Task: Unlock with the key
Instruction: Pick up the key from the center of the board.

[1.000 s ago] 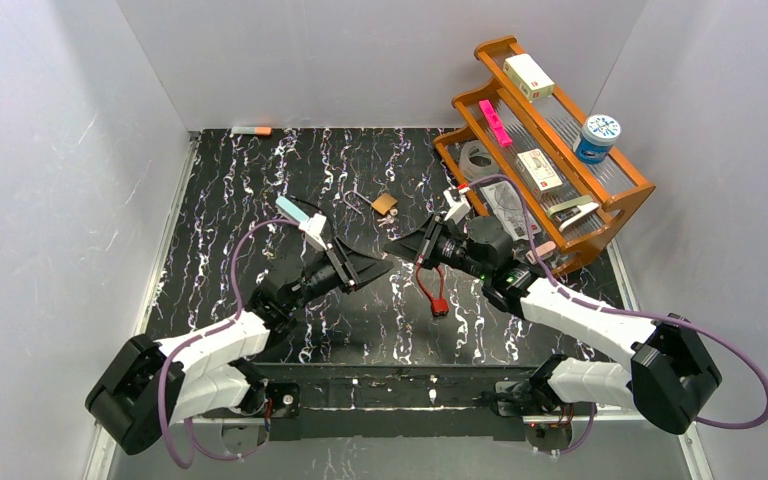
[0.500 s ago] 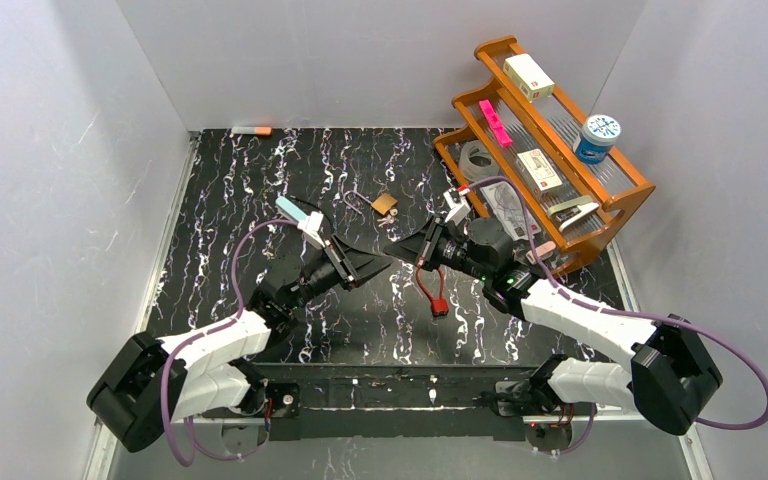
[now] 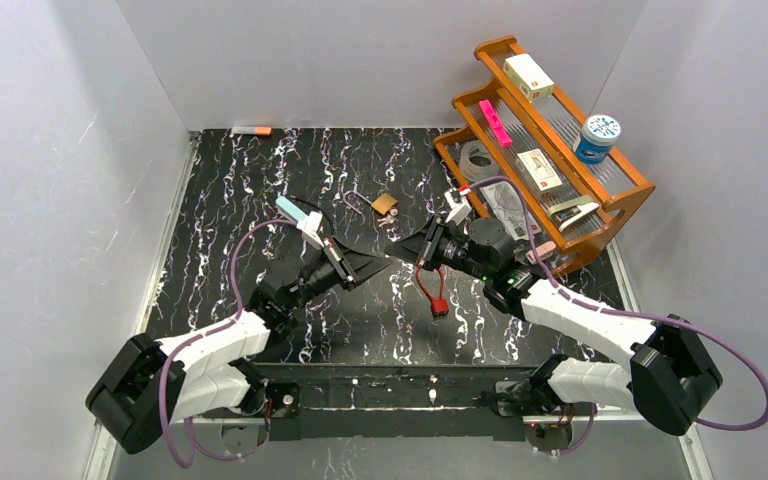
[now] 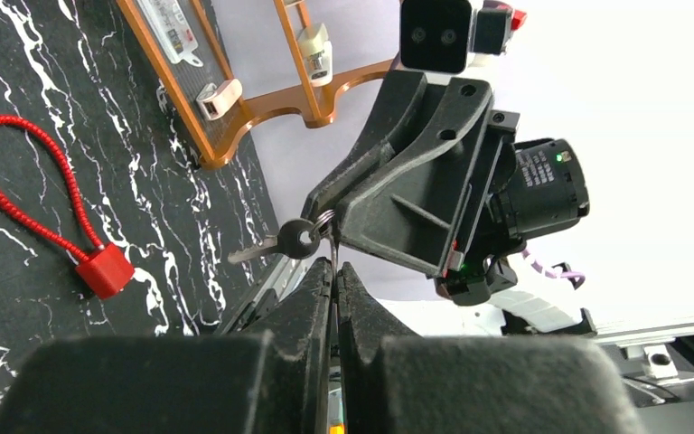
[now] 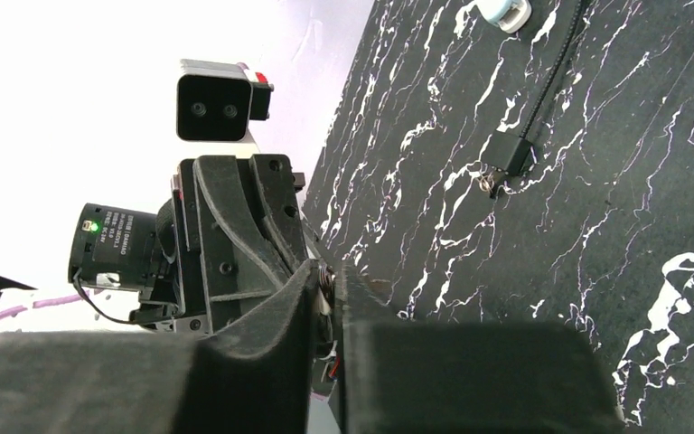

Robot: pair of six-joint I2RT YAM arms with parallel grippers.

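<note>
The left gripper [image 4: 334, 268] has closed its jaws fully, and its tips sit just under the small black-headed silver key [image 4: 291, 240]. The key hangs from the pinching tips of the right gripper [image 5: 328, 271], above the black white-veined tabletop [image 3: 250, 190]. The red cable padlock [image 4: 104, 269] lies on that tabletop.

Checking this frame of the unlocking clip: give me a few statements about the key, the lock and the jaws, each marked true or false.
1. The red lock lies on the table, with neither arm holding it. True.
2. The key is already in the red lock. False: it hangs at the tip of the right gripper, above the table.
3. The jaws of the left gripper are wide open. False: they are shut.
4. A wooden rack stands at the table's right side. True.
</note>
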